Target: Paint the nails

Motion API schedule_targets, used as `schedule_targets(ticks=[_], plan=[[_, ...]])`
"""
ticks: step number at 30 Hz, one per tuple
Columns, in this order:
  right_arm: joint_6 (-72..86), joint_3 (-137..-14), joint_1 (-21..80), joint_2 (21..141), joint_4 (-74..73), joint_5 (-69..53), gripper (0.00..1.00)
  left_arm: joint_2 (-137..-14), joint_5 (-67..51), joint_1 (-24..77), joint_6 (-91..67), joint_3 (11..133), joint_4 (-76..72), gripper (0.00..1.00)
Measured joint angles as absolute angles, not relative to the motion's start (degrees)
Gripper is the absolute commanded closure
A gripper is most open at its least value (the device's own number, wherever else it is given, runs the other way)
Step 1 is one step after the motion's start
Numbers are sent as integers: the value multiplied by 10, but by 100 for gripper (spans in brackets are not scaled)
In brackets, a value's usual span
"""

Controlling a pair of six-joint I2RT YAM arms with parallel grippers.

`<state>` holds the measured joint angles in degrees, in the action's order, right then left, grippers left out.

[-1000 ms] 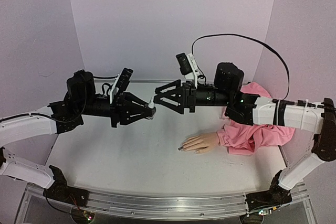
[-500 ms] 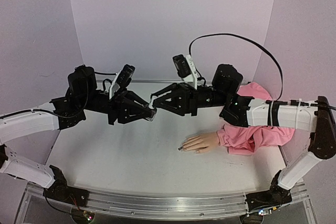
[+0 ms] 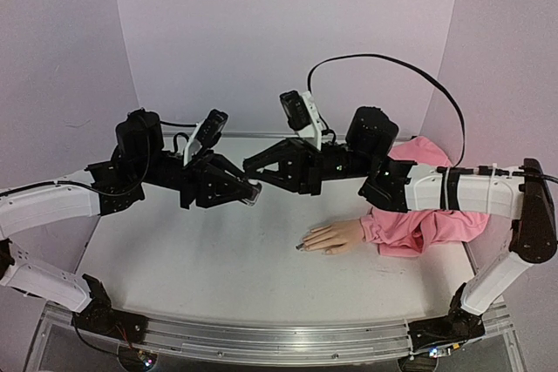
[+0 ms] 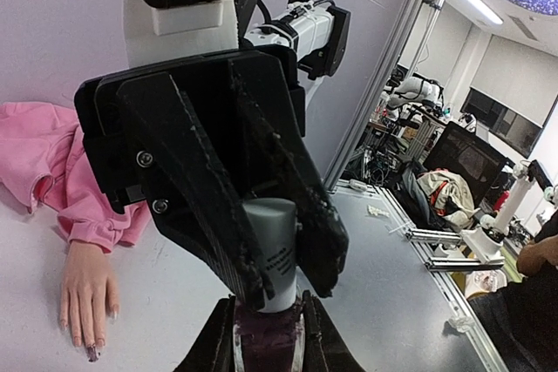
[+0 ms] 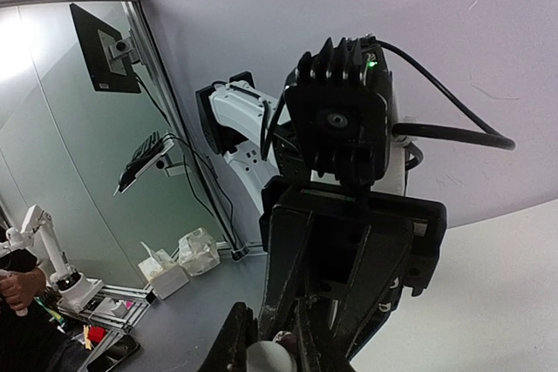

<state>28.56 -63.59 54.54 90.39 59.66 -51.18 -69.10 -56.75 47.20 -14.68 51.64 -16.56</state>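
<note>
White desk (image 3: pixel 192 254) under lilac walls (image 3: pixel 261 41): left jaws clamp the polish bottle (image 4: pixel 264 339), right jaws grip its white cap (image 4: pixel 274 248); the nails (image 3: pixel 302 246) lie below, nearer and right, closest to the right jaws.

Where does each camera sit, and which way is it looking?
Top external: above, behind the robot, looking down on the left arm, right arm and mannequin hand.
Left wrist: on the left arm, looking past the left gripper and its polish bottle at the right gripper.
Right wrist: opposite, facing the left gripper.
Wrist views share the white cap.
</note>
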Motion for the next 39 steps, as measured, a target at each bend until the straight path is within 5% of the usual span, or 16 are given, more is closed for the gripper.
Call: schedule_targets(ticks=[7,16,24,25,27,30,39], plan=[[272,-639,552,904,565,-427,100,-647,-428,480,-107,477,-165,100],[230,-742,674,926,354,104,100,-590,-5,564,39,415,-164,100],[249,-830,714,1001,300,279,100,-610,117,582,91,413,-175,100],[249,-837,714,1007,295,282,95,-610,123,581,92,411,-176,100],[247,-841,713,1010,287,278,64,-609,124,581,93,407,-174,100],[224,-837,707,1003,274,233,45,-604,116,573,95,406,-168,100],[172,-741,617,837,250,-65,17,-598,-63,543,63,406,-149,100]])
